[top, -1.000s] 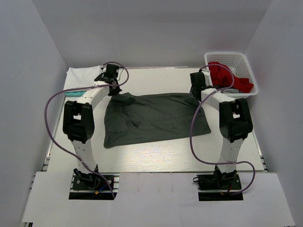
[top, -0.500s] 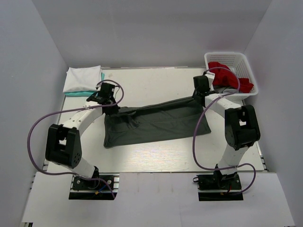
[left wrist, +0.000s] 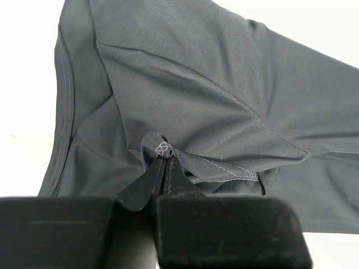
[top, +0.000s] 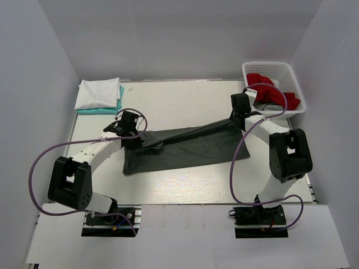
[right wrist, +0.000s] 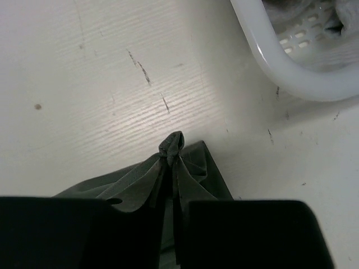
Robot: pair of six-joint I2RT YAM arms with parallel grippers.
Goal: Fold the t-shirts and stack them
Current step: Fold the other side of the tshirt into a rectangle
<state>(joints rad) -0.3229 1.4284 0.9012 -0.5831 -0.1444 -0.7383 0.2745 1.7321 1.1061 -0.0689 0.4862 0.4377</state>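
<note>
Left claw (left wrist: 164, 162) and right claw (right wrist: 171, 159), each clamped on the dark grey t-shirt (top: 185, 147) far edge, had pulled it nearer over mid-desk (top: 185, 101). Cloth band was narrower (lengthwise fold roughly half done).

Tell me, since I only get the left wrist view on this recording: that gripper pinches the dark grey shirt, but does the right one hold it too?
Observer: Yes. In the right wrist view, the right gripper is shut on a bunched corner of the dark grey t-shirt.
Operator: Any shirts already folded?
Observer: The top view shows a folded white t-shirt lying on a teal t-shirt at far left.
Operator: Anything waiting to be folded?
Observer: A crumpled red t-shirt sits in the white basket at far right.
</note>
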